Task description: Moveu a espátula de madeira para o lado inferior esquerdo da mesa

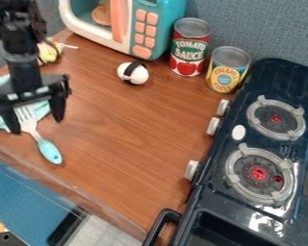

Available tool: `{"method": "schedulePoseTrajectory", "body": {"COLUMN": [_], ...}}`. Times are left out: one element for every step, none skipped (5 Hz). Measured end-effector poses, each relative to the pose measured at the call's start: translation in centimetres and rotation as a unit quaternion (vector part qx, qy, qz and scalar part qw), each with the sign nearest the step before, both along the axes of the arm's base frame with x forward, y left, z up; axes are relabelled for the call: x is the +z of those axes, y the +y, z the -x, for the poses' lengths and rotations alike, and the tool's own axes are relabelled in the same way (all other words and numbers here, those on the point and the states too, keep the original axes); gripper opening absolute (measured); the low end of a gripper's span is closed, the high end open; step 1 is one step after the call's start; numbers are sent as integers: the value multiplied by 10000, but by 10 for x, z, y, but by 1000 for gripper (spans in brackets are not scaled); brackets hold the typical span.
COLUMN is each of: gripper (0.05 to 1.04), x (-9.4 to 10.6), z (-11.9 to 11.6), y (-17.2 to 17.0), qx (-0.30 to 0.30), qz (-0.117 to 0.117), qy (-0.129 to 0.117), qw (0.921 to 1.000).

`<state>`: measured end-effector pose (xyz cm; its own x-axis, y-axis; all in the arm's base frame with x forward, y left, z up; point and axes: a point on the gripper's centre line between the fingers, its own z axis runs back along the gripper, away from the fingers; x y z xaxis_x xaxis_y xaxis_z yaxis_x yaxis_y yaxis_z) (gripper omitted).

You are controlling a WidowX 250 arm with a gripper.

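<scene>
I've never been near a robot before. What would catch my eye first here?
Probably the dark toy stove on the right, with glowing-red centres in its two burners. Next, perhaps, the black gripper at the left, open over a fork with a turquoise handle. Then the teal toy microwave at the top, with orange buttons.

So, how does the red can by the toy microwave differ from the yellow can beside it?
The red can looks taller, while the yellow can is squatter. The red can's label has a dark green patch above red fruit; the yellow can's has a blue round patch. The red can stands closer to the toy microwave, the yellow can closer to the stove. Both stand upright with grey tops.
</scene>
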<state>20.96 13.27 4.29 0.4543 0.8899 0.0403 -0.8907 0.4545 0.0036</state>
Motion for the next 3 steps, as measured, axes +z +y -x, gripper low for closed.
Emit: {"method": "schedulePoseTrajectory", "body": {"gripper": [1009,1004,1001], "x": [18,31,31], "z": [-12,-28,-28], "y": [-1,-7,-8], "qx": [-296,-926,-902], "qz": [-44,-168,-152], "qy": [-94,-136,-110], "qw": [9995,9955,9957]}}
